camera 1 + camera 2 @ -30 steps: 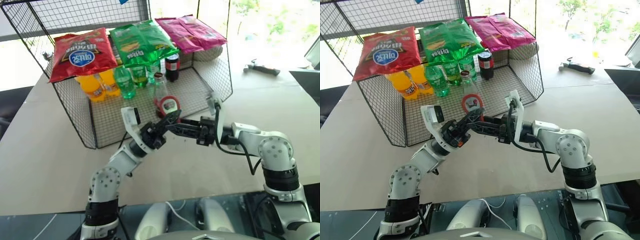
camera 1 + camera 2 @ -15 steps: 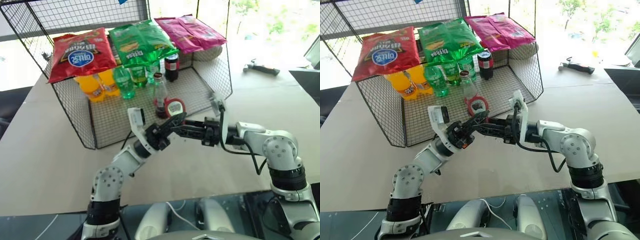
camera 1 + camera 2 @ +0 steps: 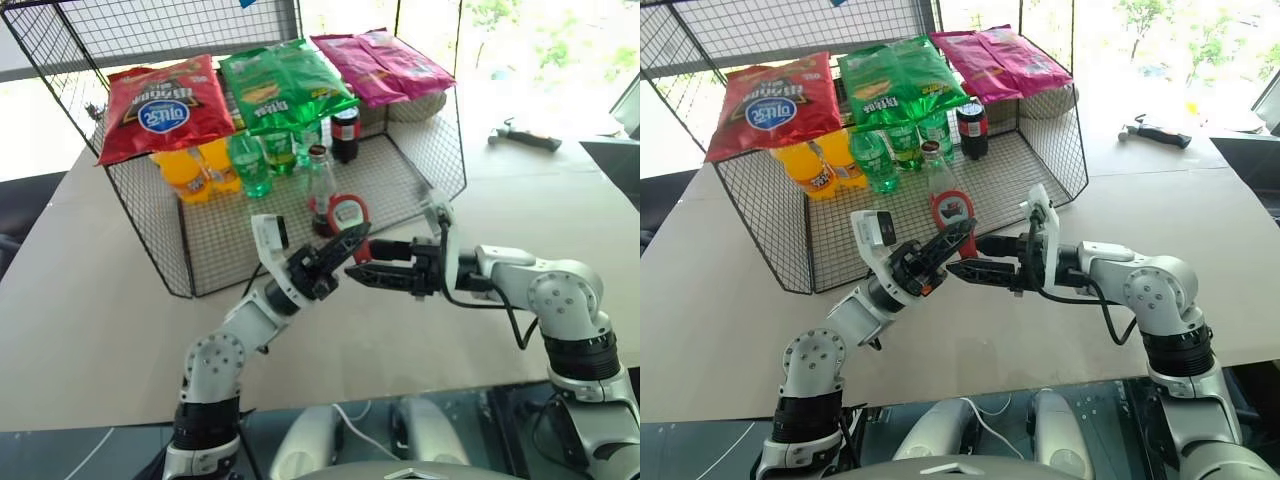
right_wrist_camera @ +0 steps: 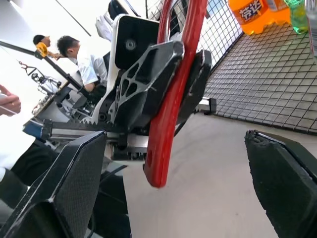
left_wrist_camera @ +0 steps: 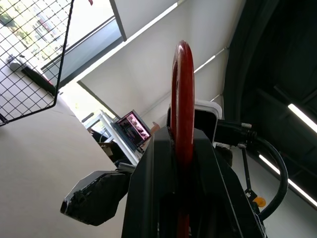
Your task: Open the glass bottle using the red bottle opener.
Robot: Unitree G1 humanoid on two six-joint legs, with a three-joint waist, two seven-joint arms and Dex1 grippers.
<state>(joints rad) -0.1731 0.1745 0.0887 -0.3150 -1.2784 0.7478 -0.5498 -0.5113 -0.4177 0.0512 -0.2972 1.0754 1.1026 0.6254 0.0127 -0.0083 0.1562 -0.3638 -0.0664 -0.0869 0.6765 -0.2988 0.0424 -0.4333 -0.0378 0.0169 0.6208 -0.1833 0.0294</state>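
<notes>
My left gripper [image 3: 343, 240] is shut on the red bottle opener [image 3: 346, 212], whose oval ring head stands up above its fingers. In the left wrist view the red bottle opener [image 5: 182, 94] shows edge-on between the two fingers. My right gripper [image 3: 360, 259] points left at it, open, with its fingers [image 4: 62, 191] on either side of the handle end of the red bottle opener [image 4: 171, 109] and not touching it. Just behind both grippers, the glass bottle [image 3: 319, 186] stands upright on the floor of the wire basket [image 3: 220, 235], cap on.
The wire basket holds red, green and pink chip bags [image 3: 283, 82], orange soda bottles [image 3: 190, 167], green bottles [image 3: 246, 160] and a squat dark bottle [image 3: 344, 132]. A hammer-like tool [image 3: 525, 137] lies on the table at the back right. Seated people [image 4: 74, 49] show in the right wrist view.
My right gripper's fingers have spread wide around the opener's end. The left gripper stays shut on the opener and has not moved.
</notes>
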